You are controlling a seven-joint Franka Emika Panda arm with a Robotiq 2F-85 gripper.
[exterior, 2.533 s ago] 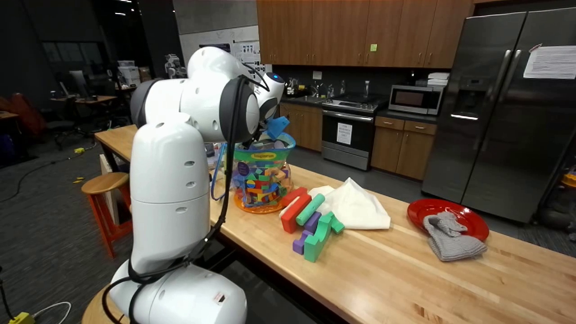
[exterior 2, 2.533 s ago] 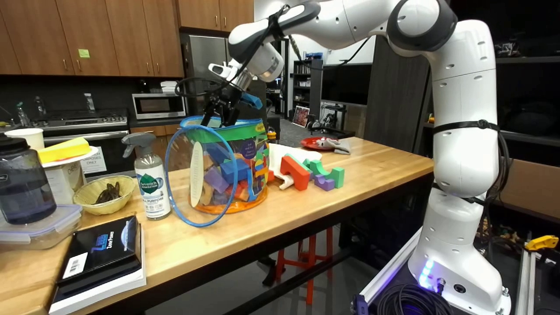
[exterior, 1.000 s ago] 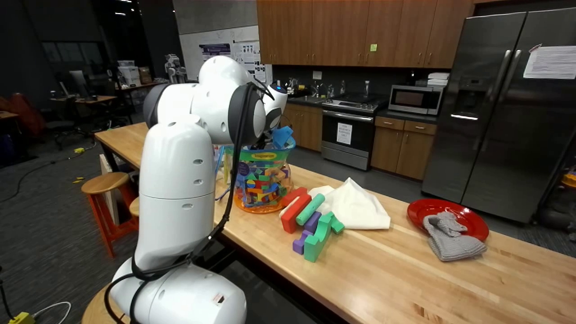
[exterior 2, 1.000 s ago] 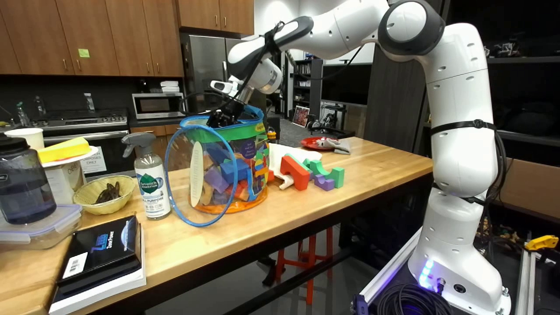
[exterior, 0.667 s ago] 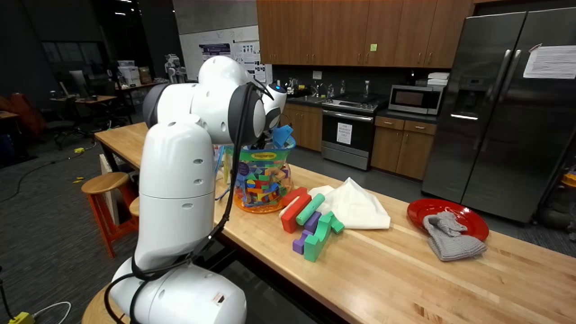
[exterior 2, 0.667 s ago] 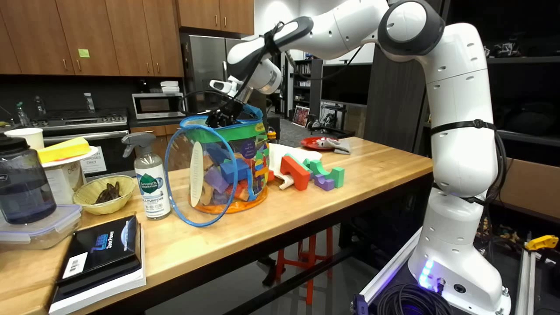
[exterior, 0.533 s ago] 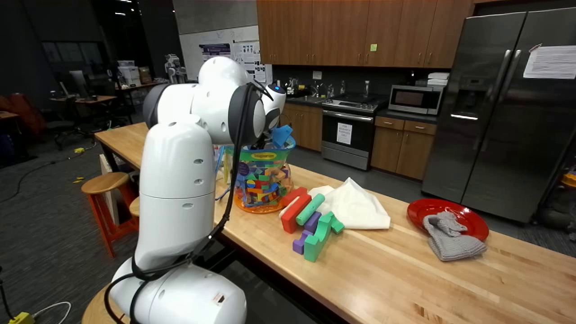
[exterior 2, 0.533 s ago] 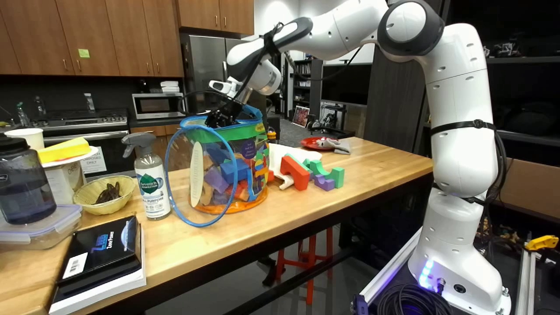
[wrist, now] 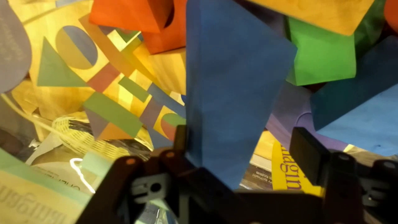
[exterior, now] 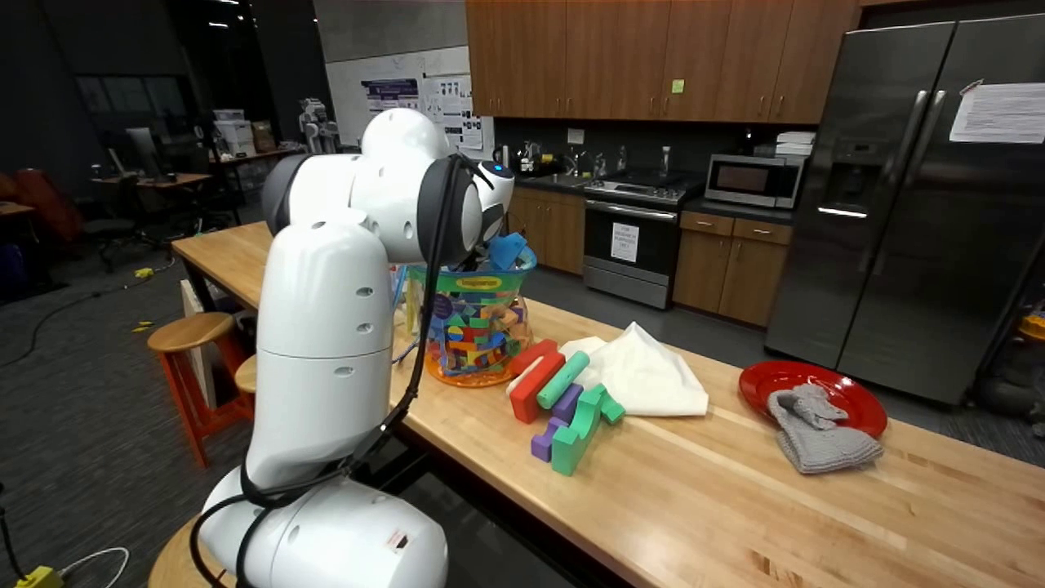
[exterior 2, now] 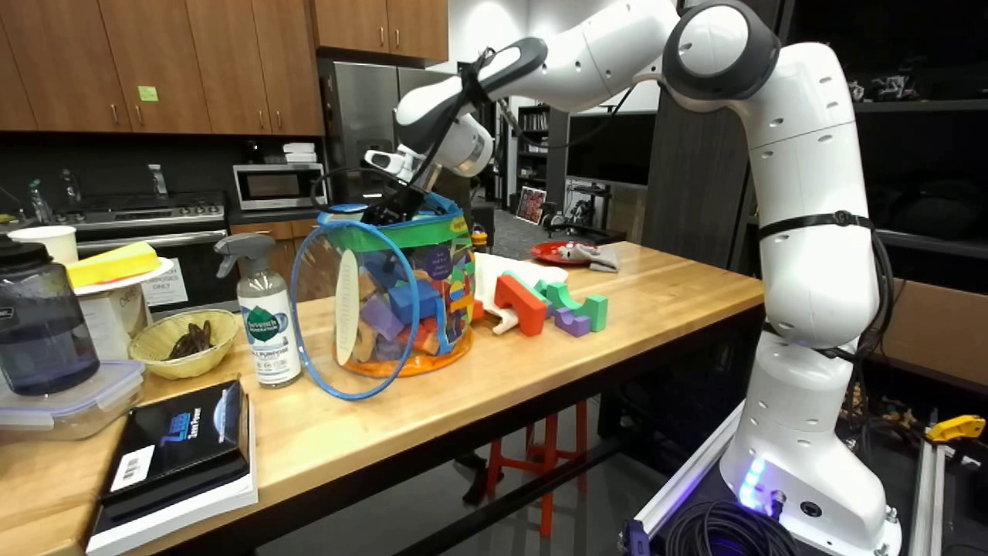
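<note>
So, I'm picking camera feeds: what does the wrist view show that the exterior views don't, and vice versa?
Only the wrist view: how the gripper stands, open, its fingers either side of a blue block.
Only the exterior views: a red plate and a white cloth.
Both: the bag, coloured blocks inside it and part of the gripper.

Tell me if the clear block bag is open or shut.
Open: the bag has its round blue-rimmed lid hanging beside it in an exterior view, and the pincer reaches in through the top.
</note>
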